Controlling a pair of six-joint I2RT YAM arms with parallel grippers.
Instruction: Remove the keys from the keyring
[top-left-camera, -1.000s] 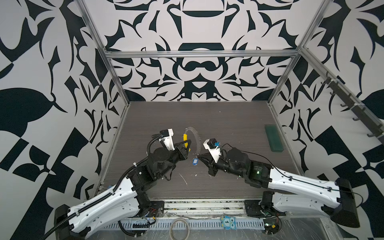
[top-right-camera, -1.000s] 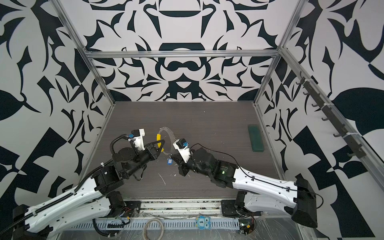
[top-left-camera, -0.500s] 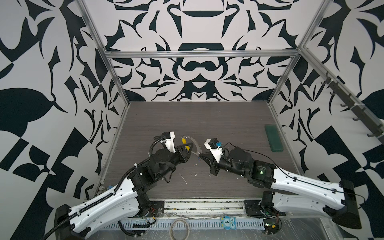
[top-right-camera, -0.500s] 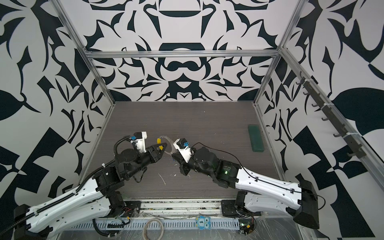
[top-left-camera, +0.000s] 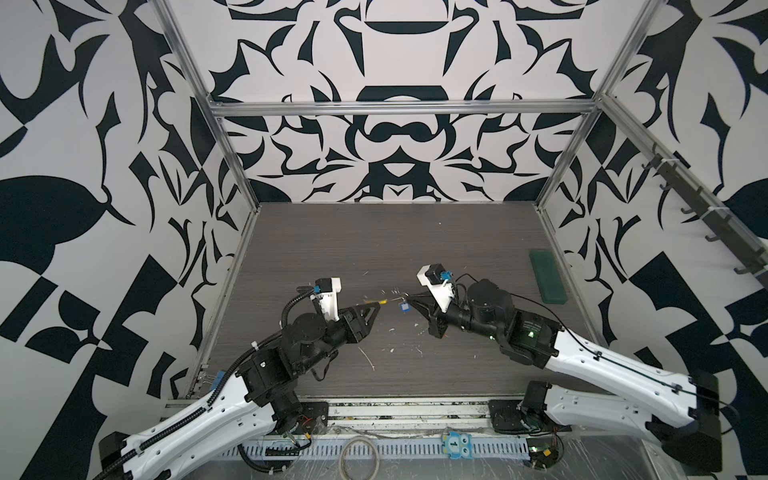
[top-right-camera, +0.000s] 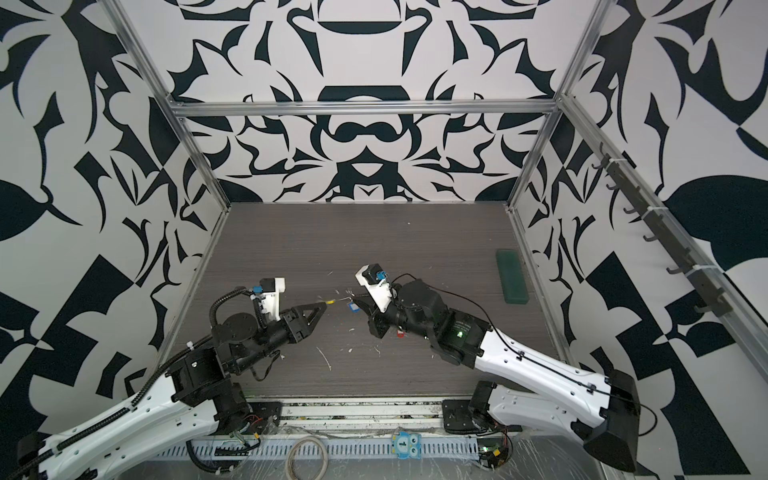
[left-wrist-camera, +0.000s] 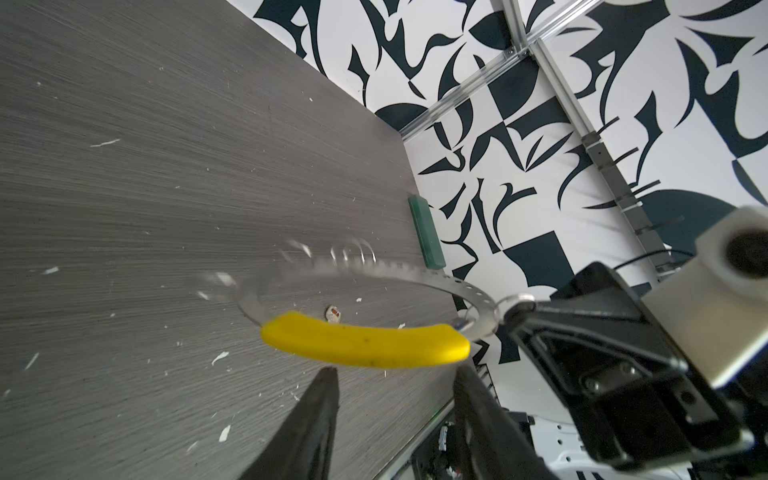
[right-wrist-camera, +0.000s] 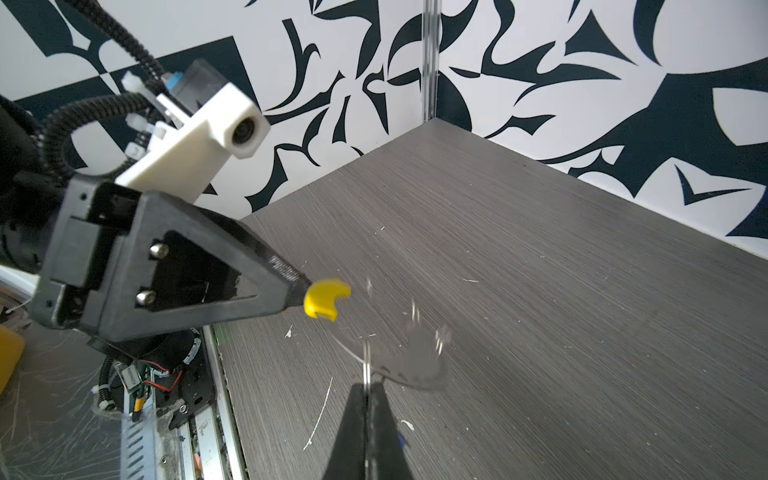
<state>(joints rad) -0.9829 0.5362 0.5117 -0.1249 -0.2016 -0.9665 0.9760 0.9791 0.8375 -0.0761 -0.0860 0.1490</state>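
Observation:
The keyring, a grey perforated loop with a yellow section, hangs blurred in the air between the arms. My right gripper is shut on its small metal ring. In both top views that gripper points left at mid-table. My left gripper is open, and the yellow section sits just past its fingertips, not between them. A blue key dangles under the right gripper. A red key lies on the table beneath.
A green block lies by the right wall. White scraps litter the grey table. A beige hoop rests on the front rail, outside the work area.
My left gripper has opened and let go of the yellow section. The loop, earlier stretched between both grippers, now swings from the right gripper alone, which stays shut.

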